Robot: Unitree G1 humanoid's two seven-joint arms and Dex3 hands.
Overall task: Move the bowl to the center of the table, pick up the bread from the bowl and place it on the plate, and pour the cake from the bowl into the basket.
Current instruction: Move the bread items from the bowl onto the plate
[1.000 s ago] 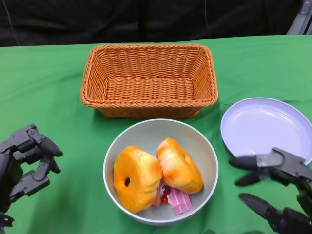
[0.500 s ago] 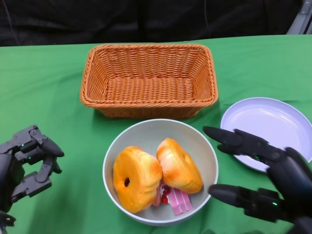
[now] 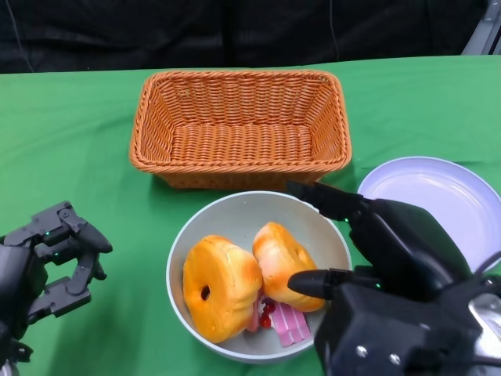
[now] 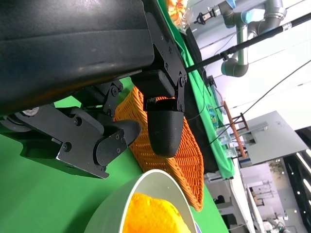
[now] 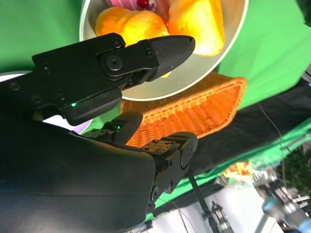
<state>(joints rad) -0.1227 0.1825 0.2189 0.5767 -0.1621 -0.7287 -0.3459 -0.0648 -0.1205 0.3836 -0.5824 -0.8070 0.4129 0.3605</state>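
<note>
since a moment ago my right hand (image 3: 376, 266) has swung in from beside the plate (image 3: 438, 196) and now reaches over the bowl (image 3: 235, 215), fingers apart, holding nothing. nearest it is the right-hand bread (image 3: 286, 266), lying just under my fingertips, long axis running away from me. a second bread (image 3: 219, 286) and pink cake (image 3: 286, 323) share the bowl; the basket (image 3: 239, 129) holds nothing. my left hand (image 3: 47, 262) hangs nearly closed and empty, well left on the green surface (image 3: 70, 141).

two breads (image 3: 221, 287), one bowl (image 3: 235, 211), one basket (image 3: 239, 125), one plate (image 3: 438, 196)
</note>
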